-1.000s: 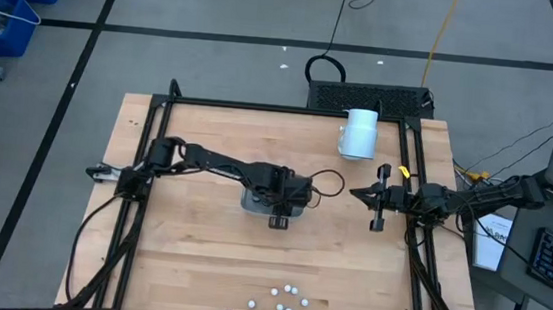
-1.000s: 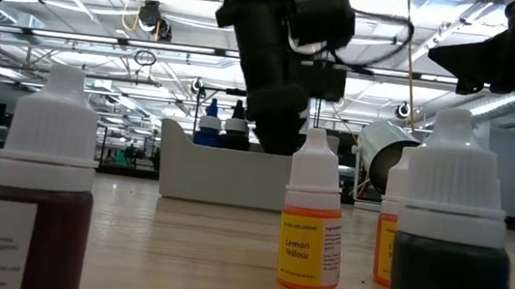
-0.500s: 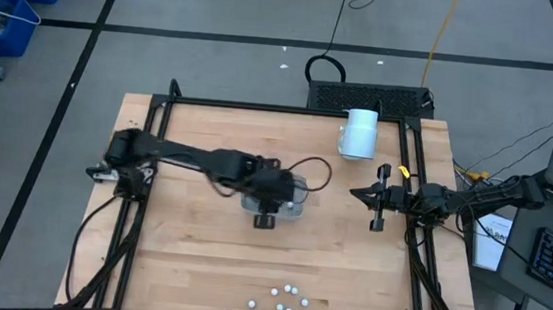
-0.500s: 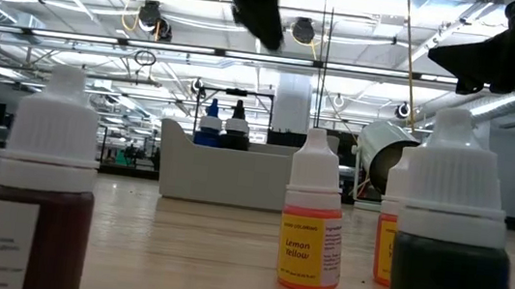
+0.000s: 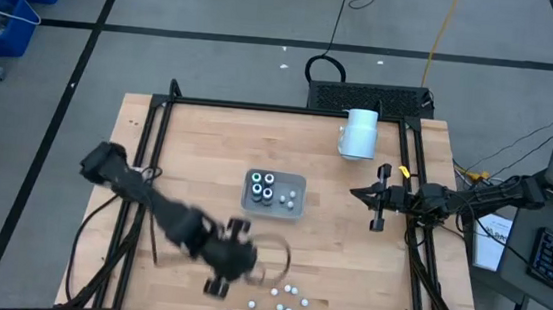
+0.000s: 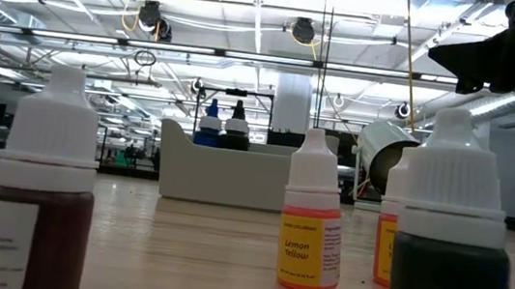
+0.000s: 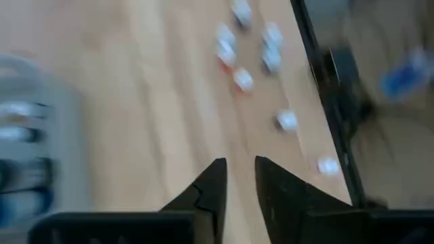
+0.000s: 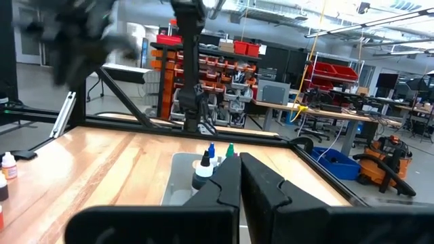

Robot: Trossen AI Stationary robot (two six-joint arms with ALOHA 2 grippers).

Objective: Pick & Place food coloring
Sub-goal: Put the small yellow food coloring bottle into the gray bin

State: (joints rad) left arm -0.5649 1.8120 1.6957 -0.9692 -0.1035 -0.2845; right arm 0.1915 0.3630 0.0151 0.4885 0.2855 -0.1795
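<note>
7 bottles already placed: we count 4 dark food coloring bottles and 3 small white-topped ones standing together in the grey tray at mid-bench.
Change: a second ago the left arm hung over the tray and hid it; now it has swung away toward the front edge, and the tray lies uncovered.
Left gripper: the left gripper is high over bare wood, short of the loose pieces; its fingers stand a narrow gap apart with nothing between them, so it is released and empty.
Meaning: we judge 1 drop-off is done and the arm is going back for another bottle.
Still to pick: a loose cluster of small white-topped bottles sits near the front edge, well apart from the tray.
Right gripper: the right gripper waits at the right side of the bench, clenched on nothing.
Writing: in the low view 1 bottle with a yellow label reads "Lemon Yellow"; a small line above it is too fine to read.
Other labels: the dark red bottle carries print we cannot make out.
Brands: we can read none.
</note>
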